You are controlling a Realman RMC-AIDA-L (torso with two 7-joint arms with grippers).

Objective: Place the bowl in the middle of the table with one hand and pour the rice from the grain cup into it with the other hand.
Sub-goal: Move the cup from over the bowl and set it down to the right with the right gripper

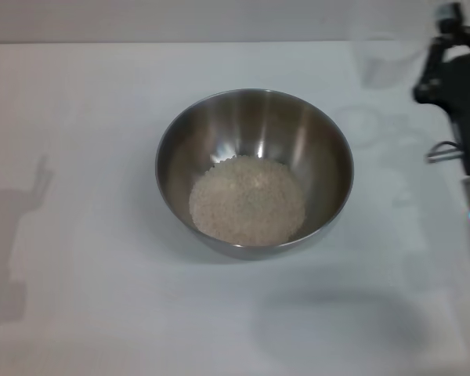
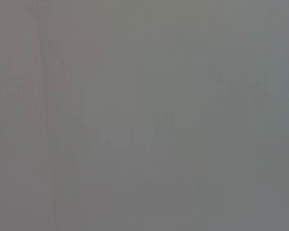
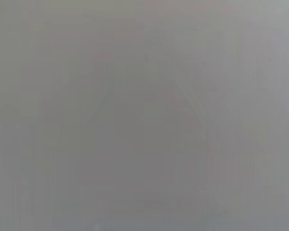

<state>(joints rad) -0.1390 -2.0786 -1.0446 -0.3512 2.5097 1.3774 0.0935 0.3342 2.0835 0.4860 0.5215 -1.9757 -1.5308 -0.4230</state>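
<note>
Table front: bare white table (image 1: 102,313) nearest the head camera, crossed by soft grey shadows at the near right and along the left edge.
Bowl: the bowl (image 1: 254,129) stands upright near the middle of the table, mouth facing straight up; being round, it has no long axis to speak of.
Rice: the rice (image 1: 247,199) lies in a pale, roughly round heap on the bowl's floor, shifted slightly toward the near wall, with the shiny inner walls bare above it.
Grain cup: the grain cup (image 1: 384,59) is a faint clear shape at the far right of the table, well apart from the bowl, upright as far as can be told, just beside the black gripper; I cannot tell whether they touch or whether any grains are inside it.
Right gripper: the right gripper (image 1: 442,66) sits at the far right edge of the head view, beyond and to the right of the bowl; I cannot tell how its claw stands, open or closed. A green light shows on the arm lower down the right edge.
Left arm: only a dark sliver at the left edge of the head view, beside its shadow on the table.
In the way: nothing stands between bowl and cup.
Wrist views: both show only a featureless grey field.
</note>
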